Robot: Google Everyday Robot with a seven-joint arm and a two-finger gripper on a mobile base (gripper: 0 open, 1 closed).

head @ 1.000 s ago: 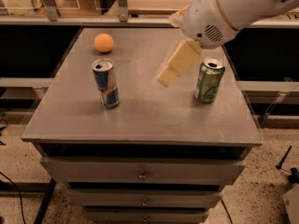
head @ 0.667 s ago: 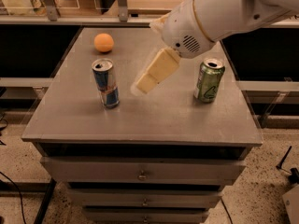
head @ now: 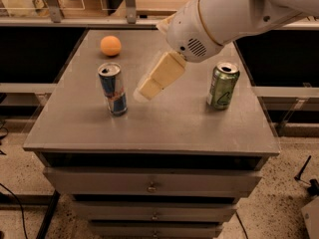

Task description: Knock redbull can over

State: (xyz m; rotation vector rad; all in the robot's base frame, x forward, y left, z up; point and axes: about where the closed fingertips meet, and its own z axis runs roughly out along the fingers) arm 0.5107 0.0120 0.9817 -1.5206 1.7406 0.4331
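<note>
The redbull can [head: 112,89] is slim, blue and silver with a red marking, and stands upright on the left part of the grey table top [head: 164,118]. My gripper [head: 148,87] hangs from the white arm that comes in from the upper right. Its cream-coloured tip is just right of the can, at about the can's upper height, with a small gap between them. The gripper holds nothing.
A wider green can [head: 222,85] stands upright at the right of the table. An orange ball [head: 110,46] lies at the back left. Drawers sit below the table's front edge [head: 149,185]. Shelving and a rail run behind the table.
The arm and gripper have swung left across the table, from beside the green can to close by the redbull can. Both cans and the ball have not moved.
</note>
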